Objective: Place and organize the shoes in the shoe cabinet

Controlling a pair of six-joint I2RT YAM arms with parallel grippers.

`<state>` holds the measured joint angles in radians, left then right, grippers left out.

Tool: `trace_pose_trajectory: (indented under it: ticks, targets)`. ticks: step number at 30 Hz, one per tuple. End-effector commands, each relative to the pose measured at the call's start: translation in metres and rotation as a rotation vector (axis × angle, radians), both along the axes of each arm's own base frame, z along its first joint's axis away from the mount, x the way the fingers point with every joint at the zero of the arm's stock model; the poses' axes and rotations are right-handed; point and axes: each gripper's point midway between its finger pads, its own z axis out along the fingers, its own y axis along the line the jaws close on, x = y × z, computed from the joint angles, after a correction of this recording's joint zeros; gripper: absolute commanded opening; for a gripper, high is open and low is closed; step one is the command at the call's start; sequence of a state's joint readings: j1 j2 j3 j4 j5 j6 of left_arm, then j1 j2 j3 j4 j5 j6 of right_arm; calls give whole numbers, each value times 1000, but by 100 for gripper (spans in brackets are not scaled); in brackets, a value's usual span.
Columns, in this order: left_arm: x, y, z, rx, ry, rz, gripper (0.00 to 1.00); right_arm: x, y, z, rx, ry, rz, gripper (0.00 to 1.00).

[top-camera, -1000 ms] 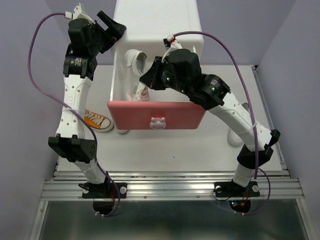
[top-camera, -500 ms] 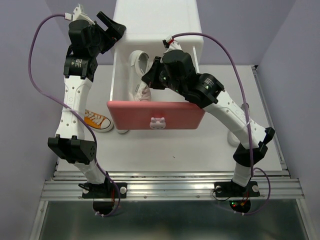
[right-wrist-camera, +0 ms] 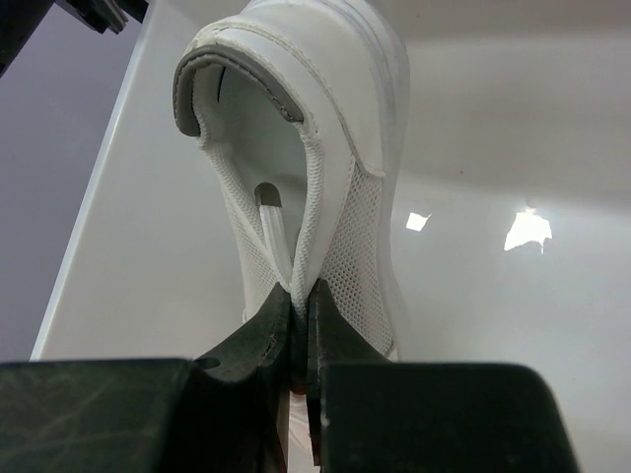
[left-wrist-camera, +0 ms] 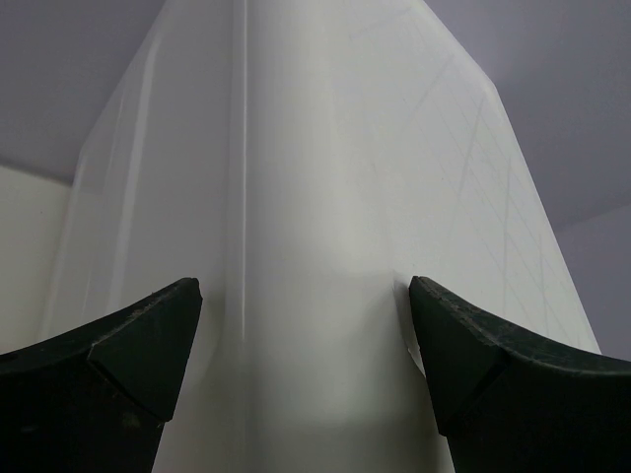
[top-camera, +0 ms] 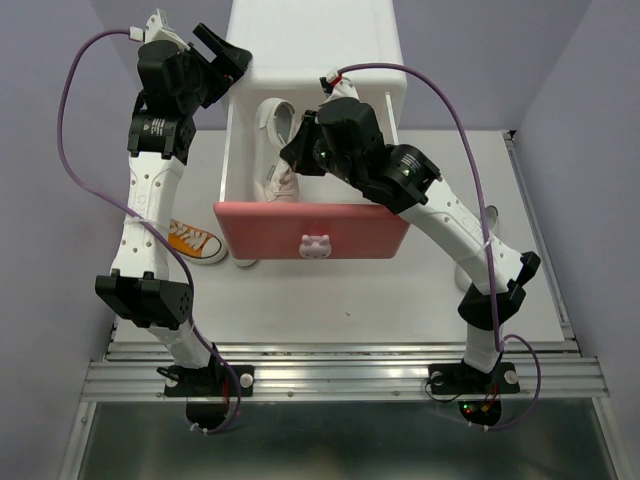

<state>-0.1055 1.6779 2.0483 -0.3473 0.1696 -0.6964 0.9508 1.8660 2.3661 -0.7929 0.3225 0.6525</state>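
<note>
Top external view, left to right. The left arm rises along the left side of the table (top-camera: pixel 400 290), a purple cable (top-camera: pixel 62 140) looping off its wrist. The left gripper (top-camera: pixel 228 52) sits at the near left corner of the shoe cabinet (top-camera: pixel 315 40). In the left wrist view its two dark fingers (left-wrist-camera: pixel 108 384) are spread wide, one on each side of the cabinet's white vertical corner edge, and hold nothing. Whether they touch the wall cannot be told.

One orange sneaker (top-camera: pixel 195 242), with white sole and laces, lies on the table just left of the drawer front, partly hidden by the left arm.

The cabinet stands at the far middle of the table. Its salmon-pink drawer (top-camera: pixel 350 232) is pulled out toward the near edge, with the bunny-shaped knob (top-camera: pixel 316 245) at the centre of its front.

Inside the drawer, on the left side, is one white shoe (top-camera: pixel 272 140), its heel toward the far end. The right gripper (right-wrist-camera: pixel 301 315) reaches down into the drawer from the right. In the right wrist view its fingers are pressed together on the mesh-lined edge of the shoe's opening, pinching it. Whether the sole rests on the white drawer floor (right-wrist-camera: pixel 493 148) cannot be told. The right arm runs from there to its base at the near right.
</note>
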Motion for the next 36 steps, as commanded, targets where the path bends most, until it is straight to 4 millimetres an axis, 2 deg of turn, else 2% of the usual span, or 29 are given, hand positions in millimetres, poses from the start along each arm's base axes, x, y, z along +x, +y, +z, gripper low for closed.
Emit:
trace_pose_trajectory:
  ticks: [1,10,21,23,26,36]
  targets:
    - [3,27,-140,183,411,79,96,8,5,39,97,-100,-29,1]
    - [5,28,-143,173,414,89,96,15,7,28,43,-120,-42,1]
    - [6,28,-143,163,410,96,96,20,21,17,15,-141,1,0]
    - [7,28,-142,164,407,99,96,24,20,14,16,-135,-1,5]
    - [7,29,-143,165,409,102,96,26,20,13,21,-129,1,1]
    - [6,30,-144,168,413,109,96,44,28,-6,15,-113,14,1]
